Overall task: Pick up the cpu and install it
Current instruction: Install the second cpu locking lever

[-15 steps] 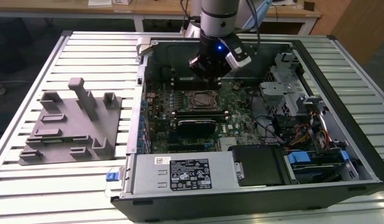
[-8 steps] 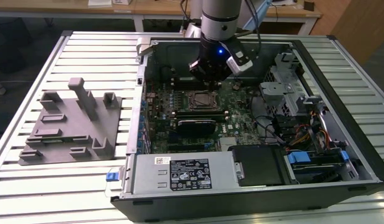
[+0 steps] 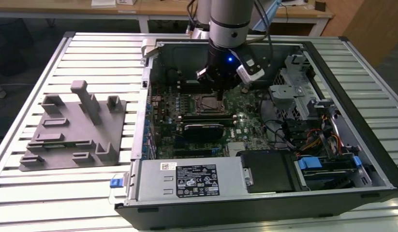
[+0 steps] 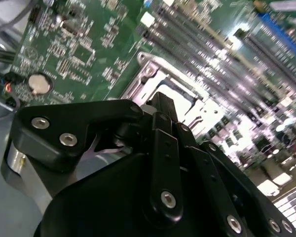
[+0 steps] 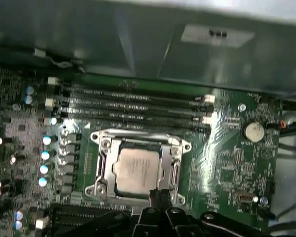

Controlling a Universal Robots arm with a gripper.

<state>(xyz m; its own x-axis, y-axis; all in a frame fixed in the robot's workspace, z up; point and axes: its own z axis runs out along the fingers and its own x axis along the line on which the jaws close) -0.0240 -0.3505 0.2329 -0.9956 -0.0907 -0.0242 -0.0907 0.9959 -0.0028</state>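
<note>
One tool (image 5: 160, 197) hangs over the motherboard (image 5: 227, 148) inside the open computer case (image 3: 353, 159), fingertips together w/ nothing between them, right at the near edge of the socket frame (image 5: 101, 165). The cpu (image 5: 138, 168) already sits in that socket, silver top up, looking flat and square to the frame; the tool isn't holding it. In the exterior view the arm (image 3: 228, 34) stands straight above the same spot. To do this step well, imo: check the chip lies level in its seat, no corner riding on the frame, and keep any touch light and vertical. Grey fixture plate (image 3: 73, 130) sits on the bench (image 3: 31, 193), well apart from the case.
</note>
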